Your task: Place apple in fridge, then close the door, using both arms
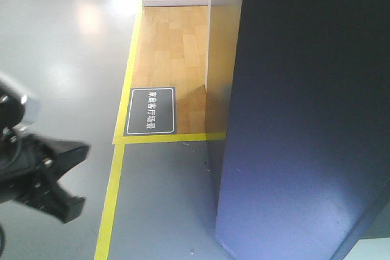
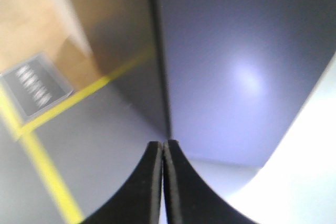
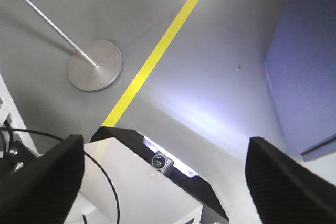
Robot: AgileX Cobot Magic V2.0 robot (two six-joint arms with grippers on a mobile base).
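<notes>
- Nearest you, the left gripper [image 2: 162,182] has its two black fingers pressed flat together with nothing between them; in the left wrist view they point straight at the vertical edge of the dark door [image 2: 236,66].
- Your right gripper [image 3: 163,177] stands spread wide and empty, its fingers at the two bottom corners of the right wrist view, aimed down at the grey floor [image 3: 210,77] with a round metal stand base [image 3: 95,72] to one side.
- The relation to steer by: the door [image 1: 304,114] rises tall and upright to the right of the left gripper [image 1: 52,181] in the front view, its long axis vertical. I judge the left arm the nearer one for a push on it.
- A pale strip shows past the door's lower right edge in the left wrist view, so I'd guess the door is not fully shut; you cannot confirm this here.
- The apple appears in no view, so you cannot tell whether it is already in the fridge.
- Farthest off, a dark floor sign [image 1: 150,111] inside the yellow tape line [image 1: 113,193] carries white Chinese characters, too small to read with confidence. No brand marks show anywhere.
</notes>
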